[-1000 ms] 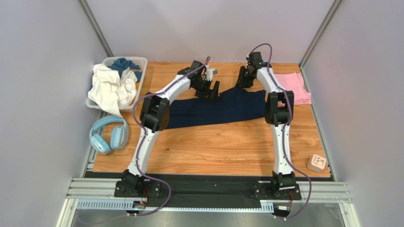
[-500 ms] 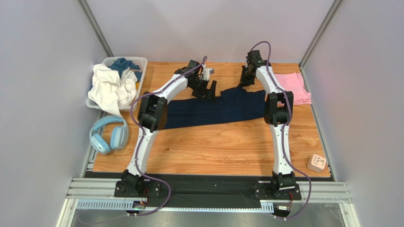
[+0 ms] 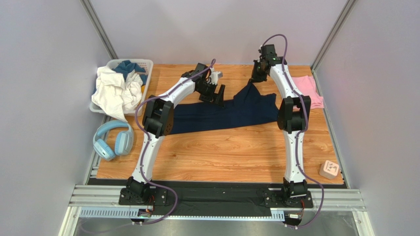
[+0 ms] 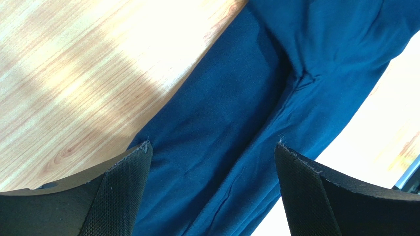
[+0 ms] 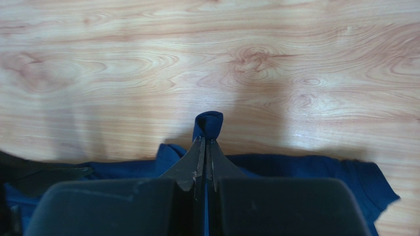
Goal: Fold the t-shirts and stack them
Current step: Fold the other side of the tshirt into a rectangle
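Observation:
The dark navy t-shirt (image 3: 227, 114) lies stretched across the middle of the wooden table, its far edge pulled up into a peak. My right gripper (image 3: 256, 78) is shut on that peak; a pinch of navy cloth (image 5: 208, 125) sticks out past the closed fingertips. My left gripper (image 3: 220, 96) hovers open over the shirt's far left part, and navy fabric (image 4: 231, 128) fills the gap between its wide-apart fingers (image 4: 123, 182). The light pink t-shirt (image 3: 308, 91) lies flat at the far right, behind the right arm.
A white basket (image 3: 144, 65) with white and blue cloth stands at the far left. Light-blue headphones (image 3: 113, 140) lie on the left edge. A small beige block (image 3: 329, 170) sits at the near right corner. Grey walls close in both sides.
My right gripper closed on the navy shirt's far edge and lifted it away from the table into a peak. The left gripper shifted slightly left and stayed open.

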Action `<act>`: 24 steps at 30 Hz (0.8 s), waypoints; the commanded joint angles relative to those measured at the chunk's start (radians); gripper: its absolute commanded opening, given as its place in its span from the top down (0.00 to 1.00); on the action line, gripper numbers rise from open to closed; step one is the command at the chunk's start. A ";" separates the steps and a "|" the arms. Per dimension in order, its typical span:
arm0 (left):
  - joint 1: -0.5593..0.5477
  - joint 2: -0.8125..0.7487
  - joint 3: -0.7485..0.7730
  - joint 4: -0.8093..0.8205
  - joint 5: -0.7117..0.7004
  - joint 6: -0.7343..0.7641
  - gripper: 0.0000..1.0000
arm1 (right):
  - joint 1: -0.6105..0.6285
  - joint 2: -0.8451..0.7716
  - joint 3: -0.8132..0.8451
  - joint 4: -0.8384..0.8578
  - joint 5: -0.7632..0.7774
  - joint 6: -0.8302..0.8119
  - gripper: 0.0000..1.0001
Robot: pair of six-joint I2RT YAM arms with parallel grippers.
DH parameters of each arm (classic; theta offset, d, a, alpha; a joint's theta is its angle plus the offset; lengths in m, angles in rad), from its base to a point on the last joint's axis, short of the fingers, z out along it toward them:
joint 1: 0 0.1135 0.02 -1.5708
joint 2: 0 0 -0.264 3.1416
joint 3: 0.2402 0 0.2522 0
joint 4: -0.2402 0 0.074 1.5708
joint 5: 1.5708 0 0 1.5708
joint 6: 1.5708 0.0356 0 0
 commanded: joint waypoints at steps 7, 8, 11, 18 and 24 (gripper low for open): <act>-0.002 -0.073 -0.015 -0.020 -0.034 0.023 0.00 | 0.028 -0.198 -0.128 0.020 0.011 0.007 1.00; -0.002 -0.079 -0.016 -0.018 -0.039 0.023 0.00 | 0.028 -0.217 -0.175 0.020 0.011 0.009 1.00; -0.002 -0.088 -0.016 -0.018 -0.043 0.024 0.00 | 0.038 -0.256 -0.275 0.025 0.027 0.010 1.00; -0.005 -0.113 -0.009 -0.024 -0.037 0.000 0.00 | 0.066 -0.360 -0.403 0.077 0.056 0.004 1.00; -0.043 -0.233 -0.022 -0.015 0.243 -0.017 0.00 | 0.066 -0.328 -0.361 0.058 0.056 0.004 1.00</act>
